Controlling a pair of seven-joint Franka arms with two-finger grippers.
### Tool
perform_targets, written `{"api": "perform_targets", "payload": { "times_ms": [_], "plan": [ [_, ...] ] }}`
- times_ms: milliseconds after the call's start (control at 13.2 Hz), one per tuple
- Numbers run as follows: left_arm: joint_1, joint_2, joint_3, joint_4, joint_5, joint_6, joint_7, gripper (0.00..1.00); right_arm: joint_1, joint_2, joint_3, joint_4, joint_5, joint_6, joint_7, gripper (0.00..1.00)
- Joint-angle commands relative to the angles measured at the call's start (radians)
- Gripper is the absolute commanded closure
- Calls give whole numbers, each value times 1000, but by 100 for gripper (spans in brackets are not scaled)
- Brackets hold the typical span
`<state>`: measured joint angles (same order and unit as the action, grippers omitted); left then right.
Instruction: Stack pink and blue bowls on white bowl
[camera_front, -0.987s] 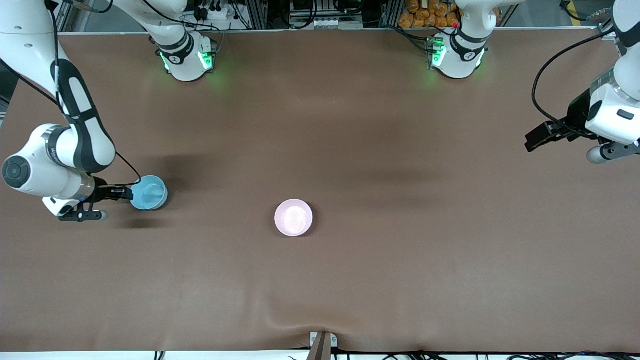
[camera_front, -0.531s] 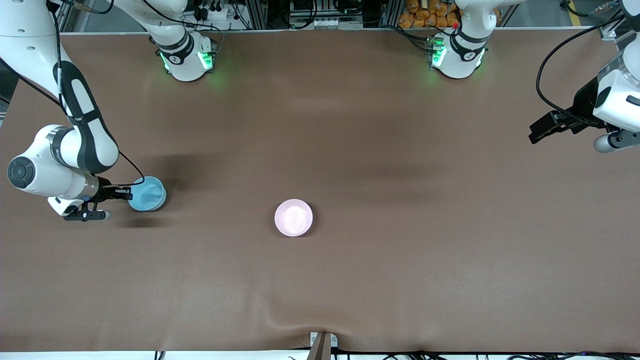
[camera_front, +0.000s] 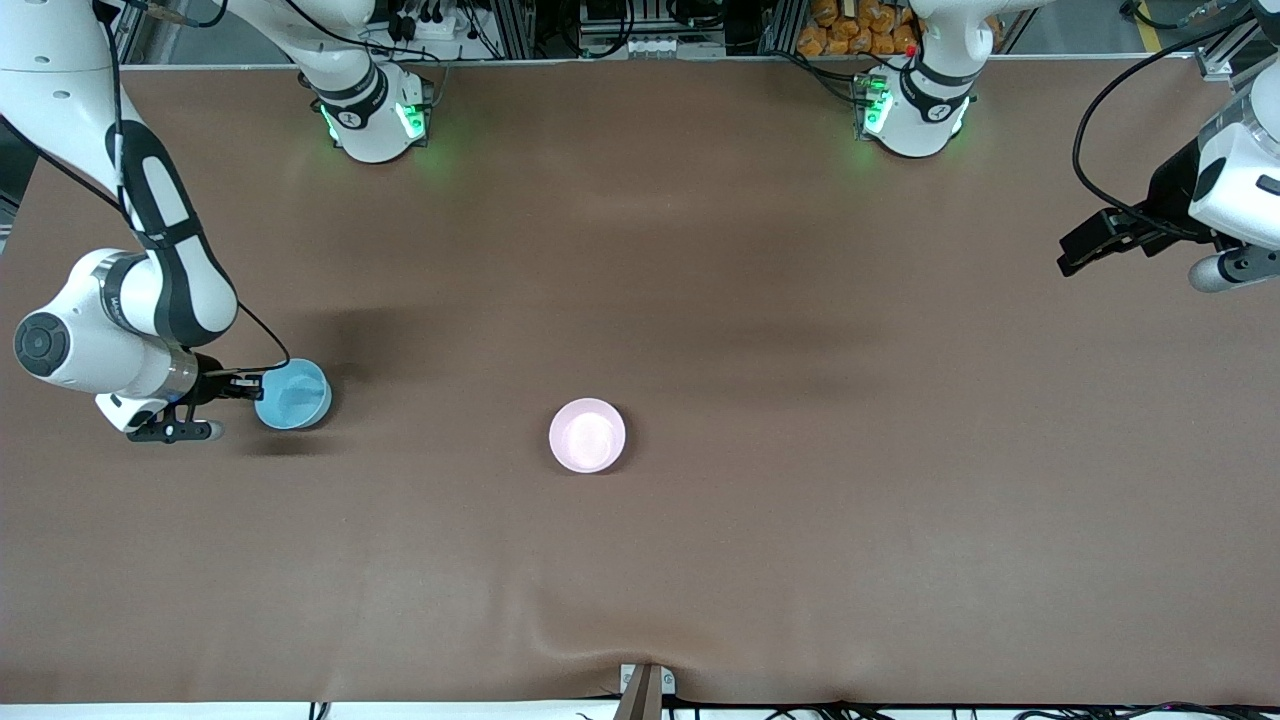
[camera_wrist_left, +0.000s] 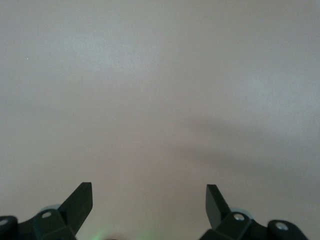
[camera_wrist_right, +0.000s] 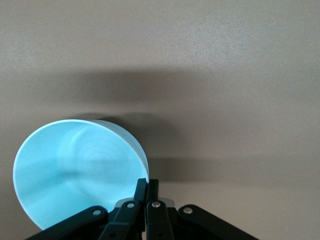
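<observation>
The light blue bowl (camera_front: 293, 395) is near the right arm's end of the table, tipped a little. My right gripper (camera_front: 258, 388) is shut on its rim. In the right wrist view the fingers (camera_wrist_right: 140, 187) pinch the wall of the blue bowl (camera_wrist_right: 75, 170), one inside and one outside. The pale pink bowl (camera_front: 587, 435) stands upright near the table's middle. No white bowl shows; it is hidden or out of view. My left gripper (camera_front: 1072, 262) is open and empty over the left arm's end of the table; its wrist view shows the open gripper (camera_wrist_left: 149, 196) over bare cloth.
A brown cloth (camera_front: 700, 300) covers the table. Both arm bases (camera_front: 375, 120) (camera_front: 915, 115) stand along the edge farthest from the front camera. A small bracket (camera_front: 645, 685) sits at the nearest edge.
The blue bowl has tipped and shifted slightly toward the right arm's end in the right gripper's hold. The left gripper has drawn back toward the bases' side of the table.
</observation>
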<state>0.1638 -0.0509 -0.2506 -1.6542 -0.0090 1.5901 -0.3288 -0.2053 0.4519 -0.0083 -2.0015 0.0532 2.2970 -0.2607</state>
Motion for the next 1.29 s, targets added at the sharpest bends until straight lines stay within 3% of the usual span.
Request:
{"api": "perform_targets", "payload": {
  "times_ms": [0,76,228,455,683,1215],
  "plan": [
    [16,-30,-4,-27,-23,-6,28,0,17,-15,4,90,148,-188,4,100],
    [16,-30,-4,-27,-23,-7,28,0,23,-15,2,124,202,-245,14,100],
    [16,-30,-4,-27,-23,-9,28,0,47,-19,5,138,217,-263,113,100],
    [14,-30,-6,-29,-23,-9,28,0,145,-32,8,168,253,-263,358,100],
    [14,-29,-10,-32,-23,-9,27,0,252,-27,16,237,347,-263,582,100],
    [14,-29,-12,-35,-23,-9,27,0,478,102,16,455,338,-261,930,100]
  ]
}}
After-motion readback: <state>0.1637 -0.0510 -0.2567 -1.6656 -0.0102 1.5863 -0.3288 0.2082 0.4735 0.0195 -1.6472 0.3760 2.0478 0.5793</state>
